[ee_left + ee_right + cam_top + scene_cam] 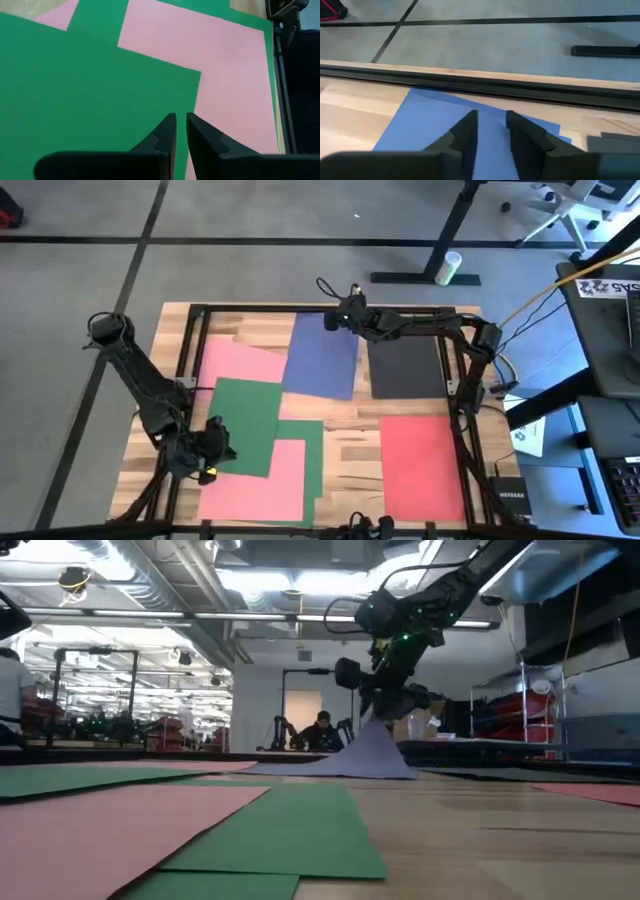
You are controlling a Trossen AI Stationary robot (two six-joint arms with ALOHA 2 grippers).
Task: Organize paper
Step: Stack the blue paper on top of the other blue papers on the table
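Your right gripper [340, 313] pinches the far corner of the blue sheet [322, 355], fingers nearly closed on it, lifting that corner off the table [350, 442]. The blue sheet's long axis runs from the table's far edge toward its middle, just beside the black sheet [405, 366]. Your left gripper [212, 448], fingers almost together and holding nothing, hovers over the green sheet [245, 425].
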